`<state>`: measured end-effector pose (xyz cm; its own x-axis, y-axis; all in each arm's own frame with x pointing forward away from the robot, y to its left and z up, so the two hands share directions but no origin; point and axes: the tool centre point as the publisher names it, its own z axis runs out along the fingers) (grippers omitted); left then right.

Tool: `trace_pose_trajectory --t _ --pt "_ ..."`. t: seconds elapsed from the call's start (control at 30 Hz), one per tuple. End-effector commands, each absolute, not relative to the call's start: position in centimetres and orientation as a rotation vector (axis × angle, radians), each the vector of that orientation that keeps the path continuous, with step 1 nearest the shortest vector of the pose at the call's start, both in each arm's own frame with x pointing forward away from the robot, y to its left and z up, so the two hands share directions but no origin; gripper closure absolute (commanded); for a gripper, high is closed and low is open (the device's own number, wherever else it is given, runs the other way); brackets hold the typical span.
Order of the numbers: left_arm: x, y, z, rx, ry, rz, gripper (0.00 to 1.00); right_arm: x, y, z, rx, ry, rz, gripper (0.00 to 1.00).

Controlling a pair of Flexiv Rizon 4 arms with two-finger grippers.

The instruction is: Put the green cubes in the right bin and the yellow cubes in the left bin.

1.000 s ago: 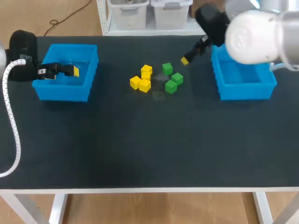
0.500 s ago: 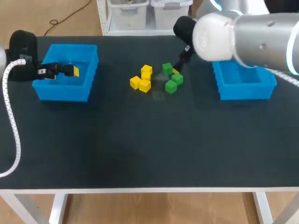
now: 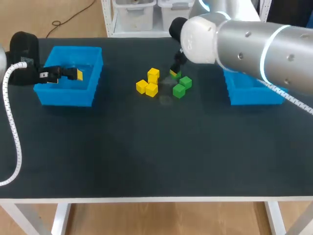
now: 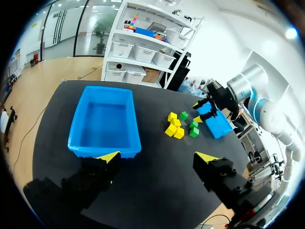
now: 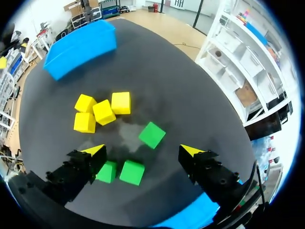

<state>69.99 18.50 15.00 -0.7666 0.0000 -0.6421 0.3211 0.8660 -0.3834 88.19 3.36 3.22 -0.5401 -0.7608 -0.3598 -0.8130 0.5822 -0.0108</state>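
Note:
Three green cubes [image 3: 185, 82] and several yellow cubes [image 3: 147, 88] lie clustered mid-table at the back. My right gripper [image 3: 175, 72] hangs open just over the green cluster. In the right wrist view one green cube [image 5: 152, 134] lies ahead between the open fingers [image 5: 143, 151], two more green cubes [image 5: 132, 171] sit under the gripper, and the yellow cubes [image 5: 104, 112] are beyond. My left gripper [image 3: 68, 74] is open over the blue left bin [image 3: 73, 49]; the left wrist view shows its fingers [image 4: 157, 156] near that bin's wall [image 4: 76, 130], holding nothing.
The blue right bin [image 3: 254, 96] stands at the back right, partly hidden by my right arm. A white cable loops along the table's left edge [image 3: 13, 137]. In the left wrist view the left bin looks empty.
My right arm has swung left from the right bin to above the green cubes, gripper staying open. The left arm has not moved.

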Motion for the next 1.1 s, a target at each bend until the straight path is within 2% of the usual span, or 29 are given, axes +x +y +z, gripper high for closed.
trace_pose_trajectory --t 0.03,0.87,0.9,0.93,1.0,1.03,1.07,1.1 --pt "70.0 18.5 15.0 0.231 2.374 -0.636 0.00 90.0 4.1 2.6 -1.275 2.516 0.243 0.00" --pt "70.0 18.5 15.0 0.231 2.374 -0.636 0.00 92.9 5.8 -1.1 -1.095 2.619 0.185 0.00" --pt "70.0 18.5 15.0 0.231 2.374 -0.636 0.00 92.9 5.8 -1.2 -1.101 2.623 0.170 0.38" --pt "70.0 18.5 15.0 0.231 2.374 -0.636 0.00 92.9 5.9 -1.4 -1.098 2.629 0.145 0.49" --pt "70.0 18.5 15.0 0.231 2.374 -0.636 0.00 92.9 6.1 -1.6 -1.083 2.641 0.107 0.63" --pt "70.0 18.5 15.0 0.231 2.374 -0.636 0.00 93.0 6.2 -1.8 -1.065 2.653 0.093 0.89" --pt "70.0 18.5 15.0 0.231 2.374 -0.636 0.00 93.0 6.3 -2.0 -1.058 2.661 0.080 1.00" --pt "70.0 18.5 15.0 0.231 2.374 -0.636 0.00 93.0 6.4 -2.1 -1.059 2.664 0.082 1.00"
